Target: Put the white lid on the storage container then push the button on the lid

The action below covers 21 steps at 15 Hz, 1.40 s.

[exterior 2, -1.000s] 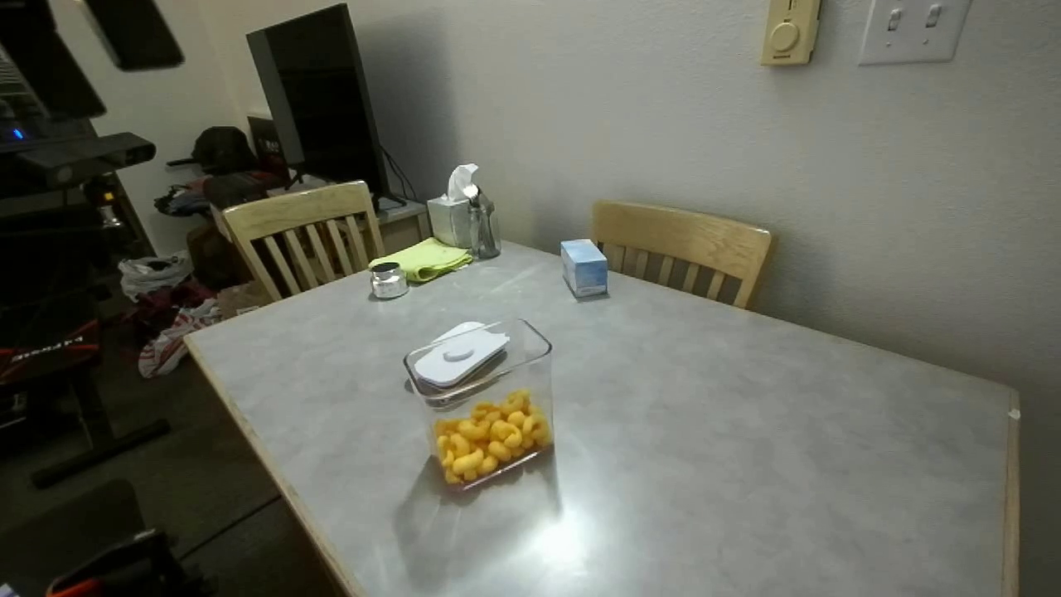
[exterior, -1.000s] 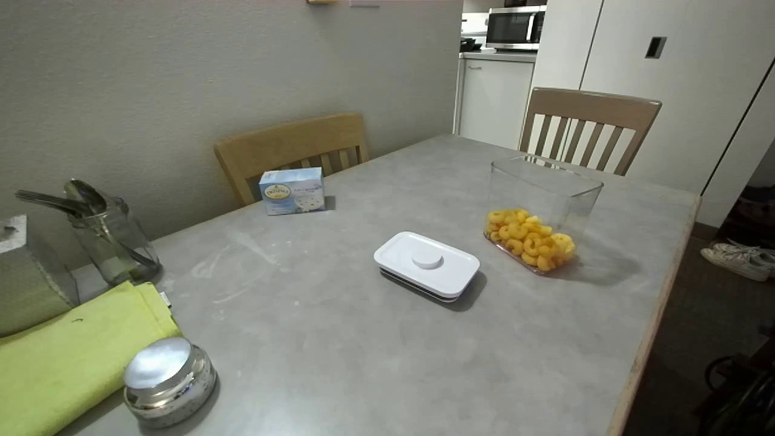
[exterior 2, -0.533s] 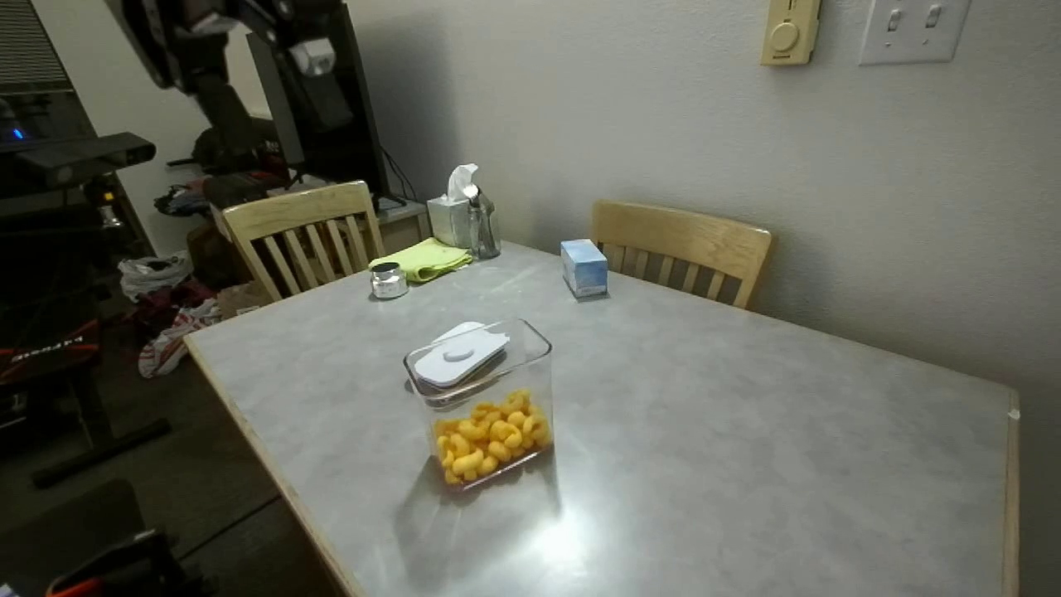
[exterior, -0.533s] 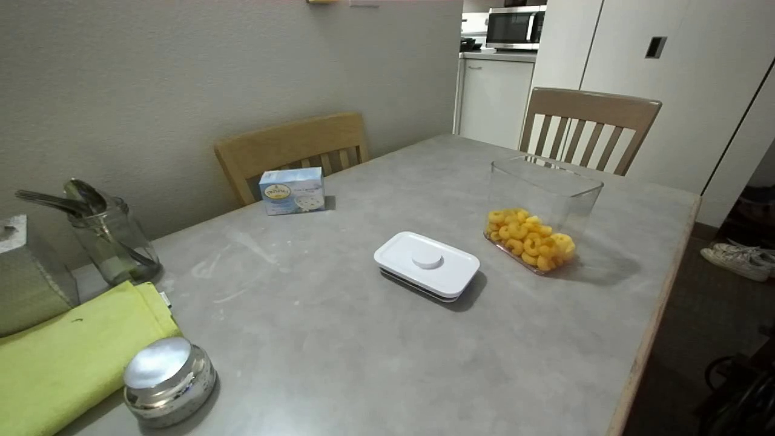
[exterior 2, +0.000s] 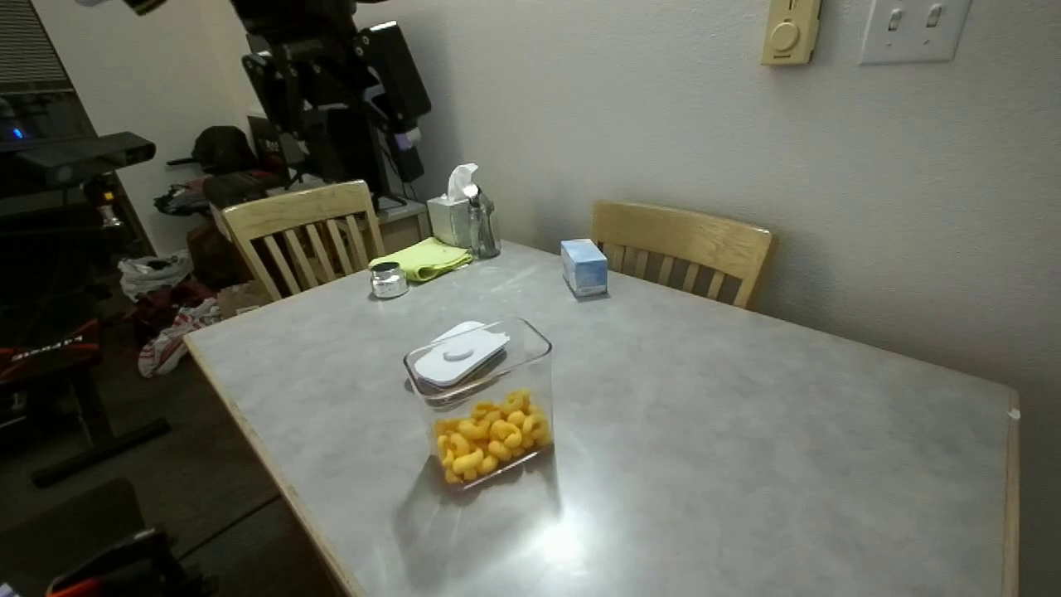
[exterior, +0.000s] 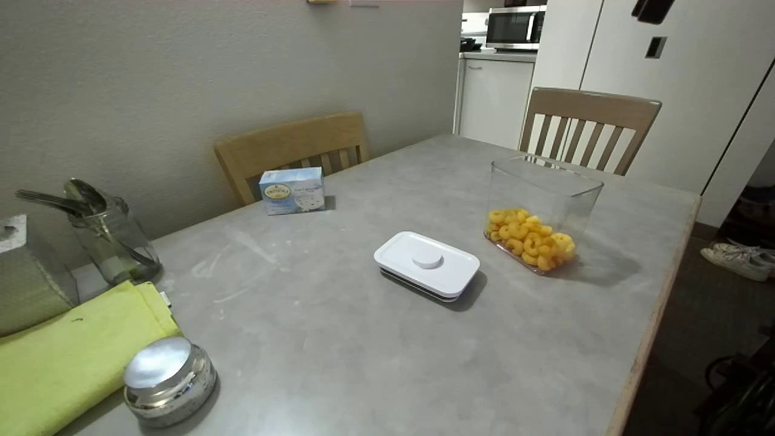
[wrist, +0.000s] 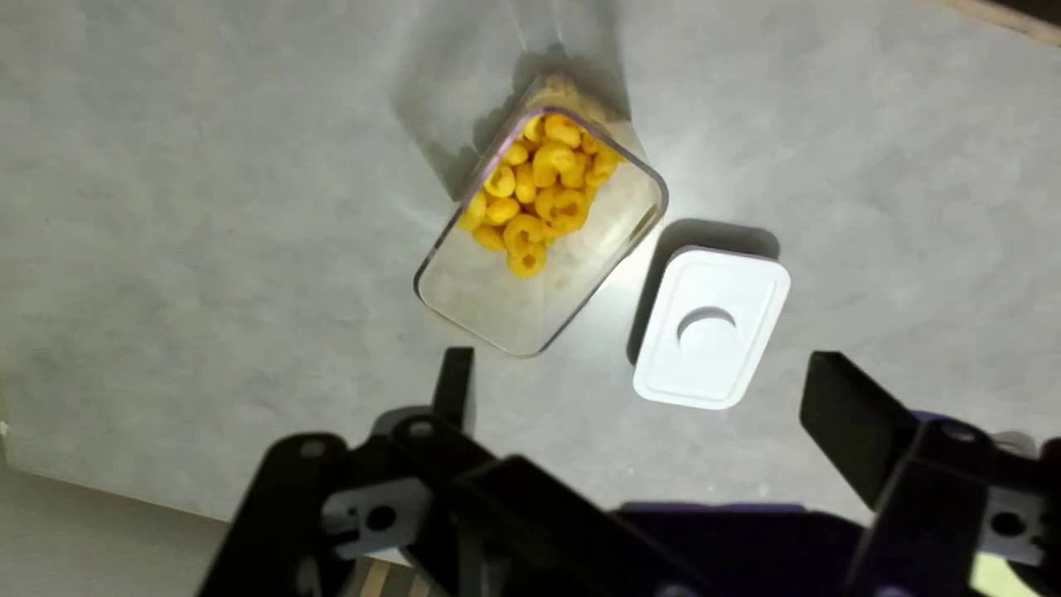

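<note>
The white lid (exterior: 451,274) lies flat on the table, button side up, with a shadowed gap beneath its top. Its round button (exterior: 427,259) stands raised in the middle. The clear storage container (exterior: 528,197) stands upright and open beside it, with yellow-orange pieces in the bottom. In the wrist view the lid (wrist: 696,377) is right of the container (wrist: 510,319). My gripper (wrist: 642,365) is wide open and empty, high above the table; the lid shows between its fingers. In an exterior view my gripper (exterior 2: 369,166) hangs at the upper left, above and behind the lid (exterior 2: 439,371).
A blue-white box (exterior: 293,192) stands near the wall edge. A metal tin (exterior: 169,384), a yellow-green cloth (exterior: 79,357), a glass jar with cutlery (exterior: 118,242) and a tissue box (exterior 2: 448,221) stand at one end. Chairs (exterior 2: 680,249) stand round the table.
My gripper has come into view from the upper left in an exterior view and moved right. A dark tip now shows at the top edge of an exterior view. The lid and container have not moved.
</note>
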Each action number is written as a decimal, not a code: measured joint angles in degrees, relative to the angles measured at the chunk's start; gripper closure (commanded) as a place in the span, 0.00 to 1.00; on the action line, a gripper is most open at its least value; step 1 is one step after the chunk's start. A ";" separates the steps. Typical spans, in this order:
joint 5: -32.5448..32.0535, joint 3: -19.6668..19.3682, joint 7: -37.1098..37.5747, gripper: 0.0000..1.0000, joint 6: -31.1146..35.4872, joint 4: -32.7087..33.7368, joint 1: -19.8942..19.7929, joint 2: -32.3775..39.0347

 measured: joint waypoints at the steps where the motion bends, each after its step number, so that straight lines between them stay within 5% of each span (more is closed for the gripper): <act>1: 0.91 0.63 0.00 0.00 1.01 0.87 0.42 2.04; 6: 4.53 2.43 -1.34 0.00 4.51 5.05 1.82 10.35; 14: 7.41 2.75 0.15 0.00 8.64 4.84 1.30 11.59; 21: 13.73 4.24 -1.14 0.00 14.74 7.56 1.44 20.52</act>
